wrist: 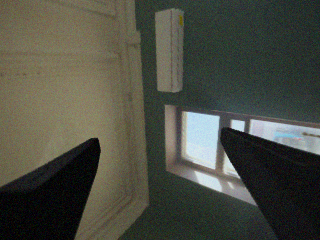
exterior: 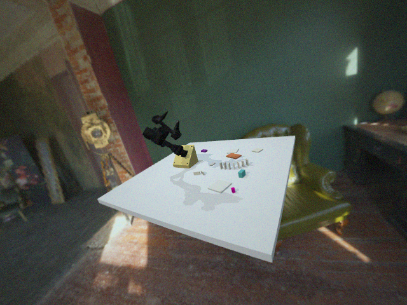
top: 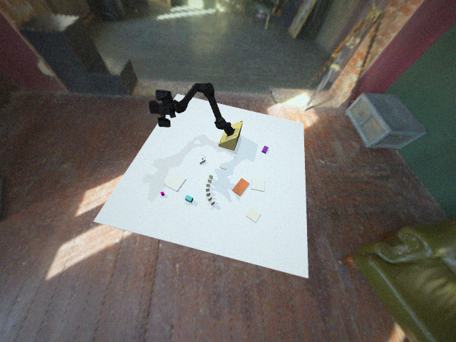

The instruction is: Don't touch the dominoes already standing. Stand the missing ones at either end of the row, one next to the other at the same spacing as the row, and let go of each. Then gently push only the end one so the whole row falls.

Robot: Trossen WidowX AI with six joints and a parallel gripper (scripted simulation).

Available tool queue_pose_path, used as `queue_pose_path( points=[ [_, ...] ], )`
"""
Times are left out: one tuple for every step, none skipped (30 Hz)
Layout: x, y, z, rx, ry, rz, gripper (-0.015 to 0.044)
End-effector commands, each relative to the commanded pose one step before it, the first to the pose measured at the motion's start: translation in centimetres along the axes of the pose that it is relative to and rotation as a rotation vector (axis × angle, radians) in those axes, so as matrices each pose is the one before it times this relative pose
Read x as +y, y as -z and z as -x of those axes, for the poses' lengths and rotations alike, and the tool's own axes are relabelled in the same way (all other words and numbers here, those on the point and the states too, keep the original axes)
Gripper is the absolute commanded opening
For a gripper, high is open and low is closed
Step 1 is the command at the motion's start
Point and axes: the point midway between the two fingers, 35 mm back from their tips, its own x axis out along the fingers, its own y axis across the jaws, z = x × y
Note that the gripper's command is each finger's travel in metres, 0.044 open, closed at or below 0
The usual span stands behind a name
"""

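A curved row of several pale standing dominoes (top: 208, 185) (exterior: 229, 165) is near the middle of the white table. One loose pale domino (top: 223, 167) (exterior: 212, 163) lies flat between the row and the arm's base. Near the base are two more small pale pieces, close together: one piece (top: 202, 162) (exterior: 197, 173) looks low, and the other (exterior: 202, 172) looks tilted; they are too small to tell exactly. My gripper (exterior: 172, 117) (wrist: 161, 138) is open and empty, raised high above the table and pointing up, away from the dominoes. The wrist view shows only wall, ceiling and window between the fingers.
A teal block (top: 189, 199) (exterior: 241, 173) and a magenta cube (top: 162, 193) (exterior: 233, 190) are on one side of the row. An orange slab (top: 241, 187) (exterior: 233, 155) and pale flat tiles (top: 257, 184) (top: 254, 215) are on the other. A purple block (top: 265, 149) (exterior: 204, 150) also lies there; another pale tile is on the teal block's side.
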Motion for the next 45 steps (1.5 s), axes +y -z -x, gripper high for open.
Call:
queue_pose_path(
  points=[
    [-0.118,0.14,-0.084,0.0043,-0.00126,-0.0028,0.0426],
    [-0.351,0.424,-0.251,0.01295,-0.00381,-0.0082,0.044],
    [-0.576,0.721,-0.421,0.02172,-0.00641,-0.0136,0.044],
    [-0.796,0.85,-0.541,0.02355,-0.00393,-0.0156,0.044],
    [-0.732,0.334,-0.356,0.00442,0.00913,-0.0063,0.044],
    [-0.705,0.098,-0.264,-0.00428,0.01583,-0.0017,0.044],
    [-0.701,0.11,-0.264,-0.00389,0.01656,-0.0012,0.044],
    [-0.696,0.122,-0.264,-0.0035,0.01725,-0.0006,0.044],
    [-0.694,0.138,-0.266,-0.00294,0.01787,-0.0002,0.044],
    [-0.693,0.161,-0.271,-0.00221,0.01841,0.0002,0.044],
    [-0.797,0.265,-0.339,0.00058,0.02131,0.001,0.044],
    [-1.064,0.404,-0.462,0.00243,0.0295,0.0023,0.044],
    [-1.31,0.58,-0.585,0.00573,0.03799,0.0045,0.044],
    [-1.36,0.705,-0.636,0.00937,0.0415,0.0067,0.044],
    [-1.325,0.798,-0.653,0.01283,0.04258,0.0089,0.044],
    [-1.282,0.887,-0.669,0.01629,0.04336,0.0111,0.044],
    [-1.232,0.972,-0.683,0.01975,0.04387,0.0135,0.044],
    [-1.175,1.053,-0.696,0.02317,0.0441,0.0159,0.044],
    [-1.069,1.084,-0.682,0.02546,0.0424,0.0177,0.044],
    [-0.983,1.124,-0.677,0.02786,0.04126,0.0197,0.044],
    [-1.049,1.139,-0.689,0.028,0.04654,0.0217,0.044],
    [-0.995,1.222,-0.708,0.03173,0.04692,0.0249,0.044],
    [-0.926,1.293,-0.72,0.03525,0.04672,0.0281,0.044],
    [-0.846,1.35,-0.727,0.03847,0.046,0.0312,0.044],
    [-0.761,1.4,-0.733,0.0416,0.04509,0.0344,0.044],
    [-0.669,1.438,-0.734,0.04441,0.04381,0.0375,0.044],
    [-0.573,1.464,-0.731,0.04694,0.04227,0.0406,0.044],
    [-0.477,1.481,-0.727,0.04925,0.04059,0.0438,0.044],
    [-0.38,1.49,-0.72,0.05135,0.03879,0.0468,0.044],
    [-0.284,1.489,-0.712,0.05322,0.0369,0.0499,0.044],
    [-0.271,1.556,-0.695,0.05789,0.03927,0.0584,0.044],
    [-0.168,1.577,-0.697,0.06117,0.03763,0.0633,0.044],
    [-0.06,1.551,-0.68,0.06281,0.03498,0.0669,0.044],
    [0.042,1.515,-0.662,0.06416,0.03231,0.0703,0.044],
    [0.139,1.47,-0.64,0.06524,0.02964,0.0737,0.044],
    [0.229,1.416,-0.617,0.06606,0.02702,0.077,0.044],
    [0.31,1.354,-0.592,0.06665,0.02445,0.0801,0.044],
    [0.383,1.287,-0.564,0.06702,0.02196,0.0832,0.044],
    [0.447,1.214,-0.534,0.06721,0.01957,0.0861,0.044],
    [0.502,1.137,-0.503,0.06723,0.01728,0.0889,0.044],
    [0.652,1.195,-0.549,0.07712,0.01669,0.1053,0.044],
    [0.777,1.228,-0.558,0.08679,0.0158,0.1231,0.044],
    [0.809,1.089,-0.495,0.08617,0.01278,0.127,0.044],
    [0.82,0.953,-0.43,0.08545,0.01001,0.1306,0.044],
    [0.811,0.825,-0.362,0.08469,0.00744,0.1339,0.044]
  ],
)
